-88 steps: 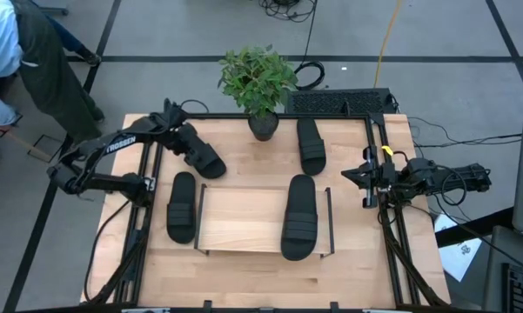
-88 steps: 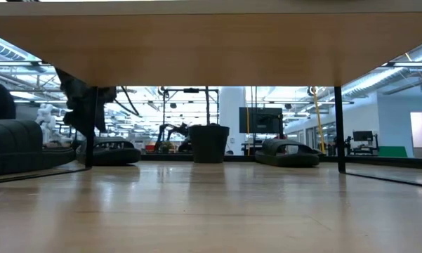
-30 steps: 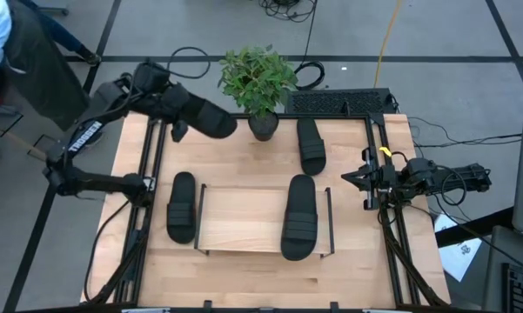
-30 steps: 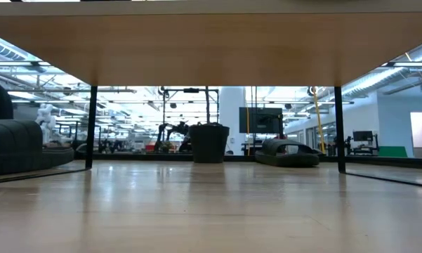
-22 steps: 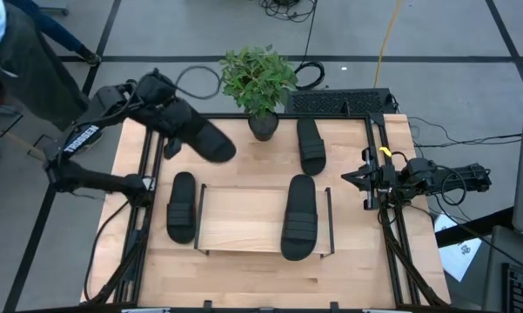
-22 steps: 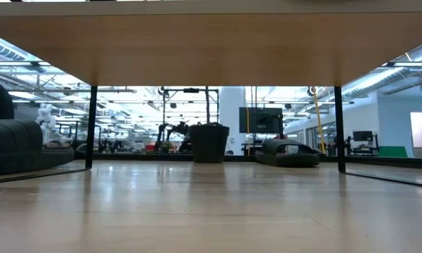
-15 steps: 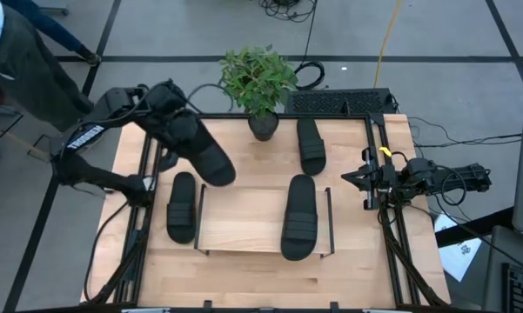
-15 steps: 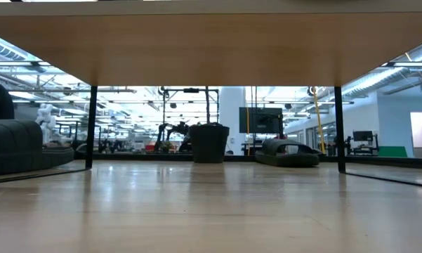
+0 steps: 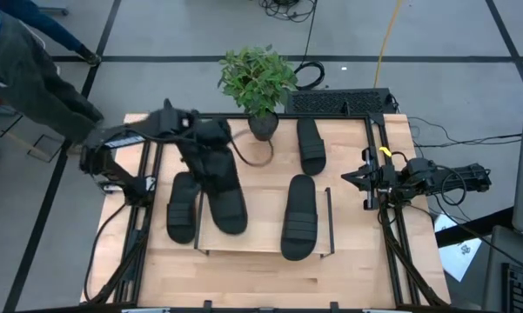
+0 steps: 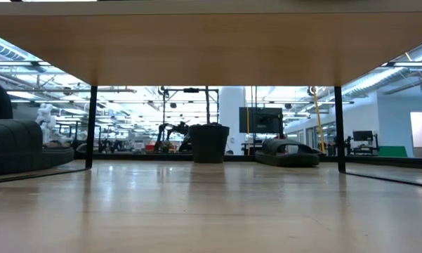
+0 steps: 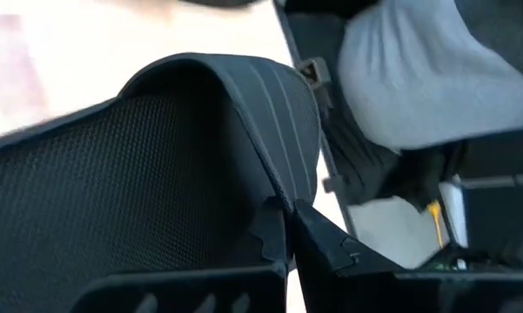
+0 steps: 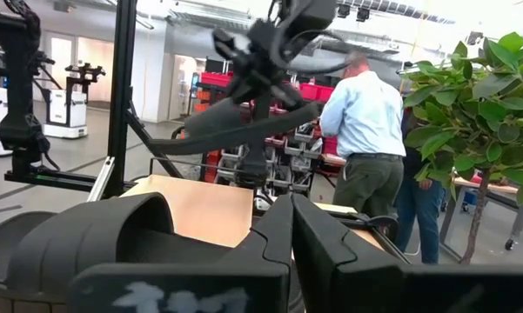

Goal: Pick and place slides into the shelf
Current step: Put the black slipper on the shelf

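My left gripper [image 9: 211, 149] pinches a slide [image 9: 224, 198] by its strap, so the shoe hangs below me, over the shelf [image 9: 263, 224]. My right gripper [image 9: 355, 177] waits, pressed together.

Even, bright overhead light fills the high view, shadows faint. In the low view, the light wooden tabletop [image 10: 211, 211] shows soft glare. In the left wrist view, the ribbed matte black sandal [image 11: 157, 165] is fairly sharp, upper left washed out.

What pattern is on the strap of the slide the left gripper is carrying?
Parallel ribs on matte black strap of the slide; clearest in the left wrist view.
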`<action>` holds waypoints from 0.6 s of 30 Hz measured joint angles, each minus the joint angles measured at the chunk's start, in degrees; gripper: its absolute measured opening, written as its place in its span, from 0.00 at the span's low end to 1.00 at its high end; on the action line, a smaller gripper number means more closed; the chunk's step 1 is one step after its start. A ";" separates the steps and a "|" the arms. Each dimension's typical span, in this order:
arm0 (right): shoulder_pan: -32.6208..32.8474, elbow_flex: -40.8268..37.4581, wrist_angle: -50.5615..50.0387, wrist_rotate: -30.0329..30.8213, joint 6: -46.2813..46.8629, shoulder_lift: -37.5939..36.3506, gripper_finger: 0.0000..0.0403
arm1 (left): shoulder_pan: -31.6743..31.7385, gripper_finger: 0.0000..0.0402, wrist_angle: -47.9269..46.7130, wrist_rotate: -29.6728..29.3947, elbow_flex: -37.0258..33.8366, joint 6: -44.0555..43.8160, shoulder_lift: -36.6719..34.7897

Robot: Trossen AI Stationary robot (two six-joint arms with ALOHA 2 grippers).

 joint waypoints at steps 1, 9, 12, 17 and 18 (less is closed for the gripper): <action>0.00 0.00 0.00 0.00 -0.15 0.00 0.00 | -1.29 0.00 0.52 0.32 0.04 -0.06 0.93; -0.01 0.00 -0.01 0.00 -0.27 0.00 0.00 | -6.92 0.00 4.91 5.74 0.06 1.76 7.22; 0.00 0.00 -0.01 0.00 -0.27 0.00 0.00 | -7.10 0.00 5.46 7.14 0.06 3.94 8.72; 0.00 0.00 -0.02 0.00 -0.25 0.02 0.00 | -6.68 0.00 5.42 9.03 -0.04 9.04 10.97; -0.01 0.00 -0.02 0.00 -0.25 0.02 0.00 | -6.40 0.00 5.42 9.57 -0.32 10.45 11.21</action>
